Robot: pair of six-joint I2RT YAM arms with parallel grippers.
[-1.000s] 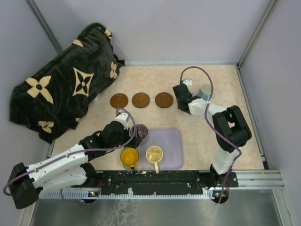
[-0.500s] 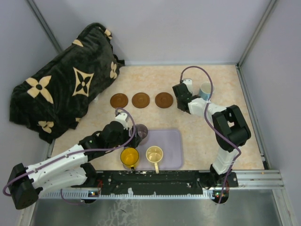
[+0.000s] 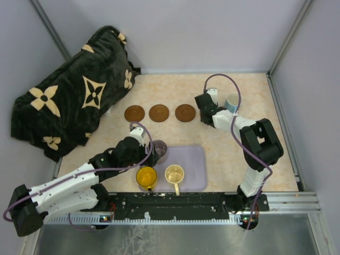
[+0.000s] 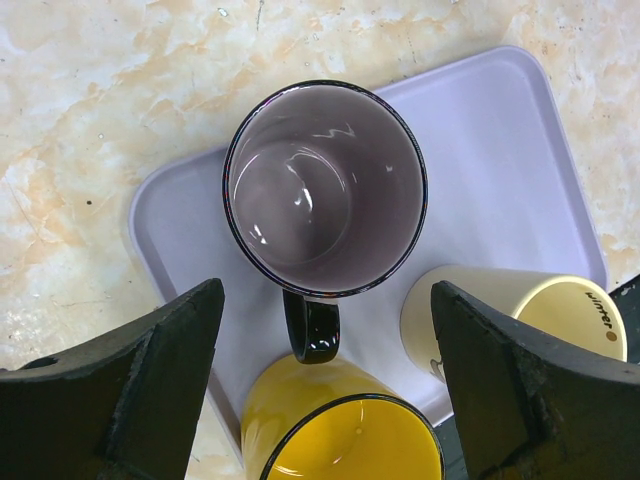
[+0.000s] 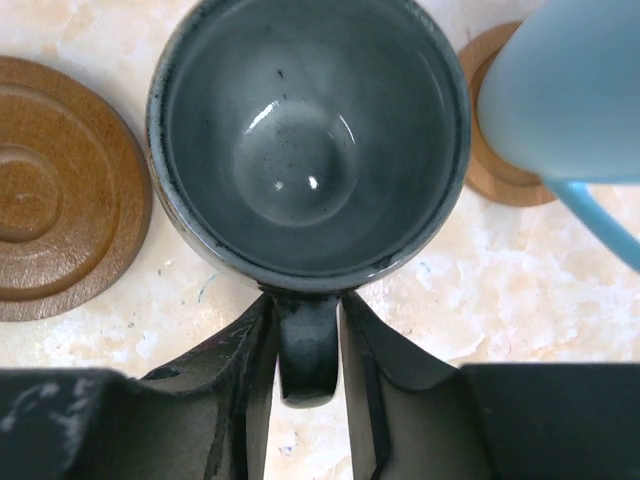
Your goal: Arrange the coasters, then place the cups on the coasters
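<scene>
The right arm's fingers [image 5: 225, 365] flanked the handle [image 5: 308, 350] of the grey-green cup [image 5: 305, 140] so closely I couldn't tell whether they gripped it. The cup sat between a dark coaster [image 5: 60, 190] on its left and the blue cup [image 5: 570, 90] on its right, and a snagged handle might drag it into either. The left arm's fingers [image 4: 150, 380] hung wide apart over the purple cup [image 4: 325, 190] on the tray [image 4: 500, 150]. From overhead, nothing had visibly moved since a second before.

The blurred light-blue cup [image 5: 575, 90] hides much of a small coaster [image 5: 505, 187].
</scene>
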